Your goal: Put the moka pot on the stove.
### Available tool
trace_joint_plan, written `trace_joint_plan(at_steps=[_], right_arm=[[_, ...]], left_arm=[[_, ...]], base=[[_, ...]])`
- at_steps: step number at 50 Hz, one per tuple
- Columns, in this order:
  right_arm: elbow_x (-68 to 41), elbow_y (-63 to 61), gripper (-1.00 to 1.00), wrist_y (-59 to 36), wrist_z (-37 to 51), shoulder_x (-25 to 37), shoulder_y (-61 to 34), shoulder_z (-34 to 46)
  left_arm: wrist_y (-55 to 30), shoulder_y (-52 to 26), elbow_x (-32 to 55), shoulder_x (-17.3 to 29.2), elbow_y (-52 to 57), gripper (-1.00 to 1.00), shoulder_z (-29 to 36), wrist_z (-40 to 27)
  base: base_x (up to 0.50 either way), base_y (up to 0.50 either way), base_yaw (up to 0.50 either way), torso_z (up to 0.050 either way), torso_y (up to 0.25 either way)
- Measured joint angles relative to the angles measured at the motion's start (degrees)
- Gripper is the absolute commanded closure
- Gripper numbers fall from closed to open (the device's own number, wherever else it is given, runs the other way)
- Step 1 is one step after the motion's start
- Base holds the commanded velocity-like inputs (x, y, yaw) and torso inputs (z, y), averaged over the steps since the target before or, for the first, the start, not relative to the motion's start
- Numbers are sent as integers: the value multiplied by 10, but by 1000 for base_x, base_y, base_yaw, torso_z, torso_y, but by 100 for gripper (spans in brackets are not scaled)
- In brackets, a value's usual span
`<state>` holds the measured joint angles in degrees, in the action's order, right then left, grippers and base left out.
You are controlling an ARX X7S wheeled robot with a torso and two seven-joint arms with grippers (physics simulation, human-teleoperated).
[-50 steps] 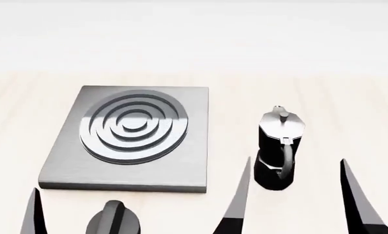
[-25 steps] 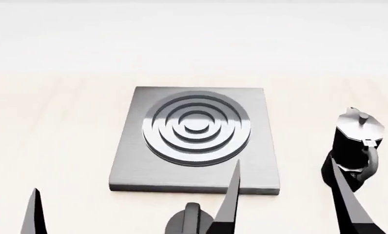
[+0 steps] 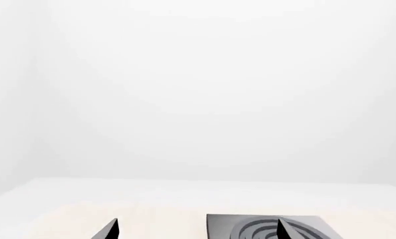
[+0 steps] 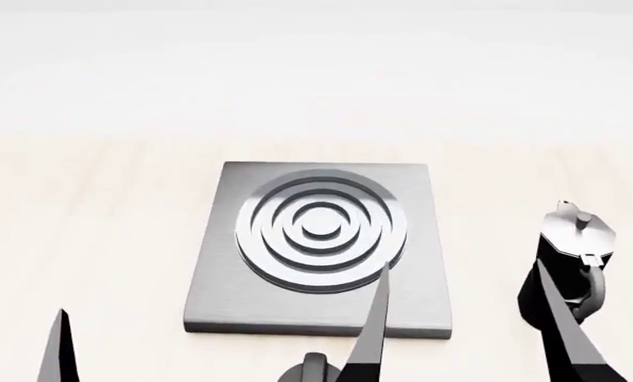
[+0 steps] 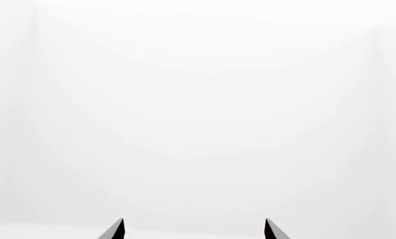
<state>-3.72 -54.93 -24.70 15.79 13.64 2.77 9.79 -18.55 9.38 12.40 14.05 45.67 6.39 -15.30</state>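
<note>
The stove (image 4: 316, 247), a flat grey plate with raised burner rings, lies in the middle of the head view. To its right, apart from it, the black moka pot (image 4: 580, 247) with its silver lid stands upright on the pale table. My right gripper (image 4: 462, 267) is open. One of its fingers overlaps the stove's near right corner and the other overlaps the pot's near side. In the right wrist view the right gripper (image 5: 194, 219) shows only two spread tips. My left gripper (image 3: 198, 219) is open, with a corner of the stove (image 3: 225, 226) beyond it. One left finger (image 4: 58, 354) shows at lower left.
A round black dial knob (image 4: 311, 370) sits on the table just in front of the stove's near edge. The light wooden tabletop (image 4: 104, 207) stretches left of the stove and behind it to a white wall.
The head view has swung left, then tipped a little: stove and moka pot shifted right in the picture, then slightly down. Both grippers stay open and hold nothing.
</note>
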Motion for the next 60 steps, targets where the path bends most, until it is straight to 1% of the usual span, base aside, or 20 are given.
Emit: trace_joint_plan(at_steps=[13, 35, 56, 60], right_arm=[[-8, -1, -100, 3, 8, 6, 0, 2], [-16, -6, -100, 0, 21, 17, -3, 9], [-25, -8, -100, 0, 31, 29, -3, 8], [-30, -5, -100, 1, 32, 32, -2, 3]], left_arm=[[1, -1, 8, 8, -1, -100, 3, -9], [-6, -4, 4, 23, 2, -100, 18, -25], [6, -3, 0, 32, -4, -100, 31, -33], [10, -2, 6, 34, -5, -100, 31, -32]], base=[[0, 0, 0, 50, -8], [0, 0, 0, 43, -180], [0, 0, 0, 43, -182], [0, 0, 0, 0, 0]])
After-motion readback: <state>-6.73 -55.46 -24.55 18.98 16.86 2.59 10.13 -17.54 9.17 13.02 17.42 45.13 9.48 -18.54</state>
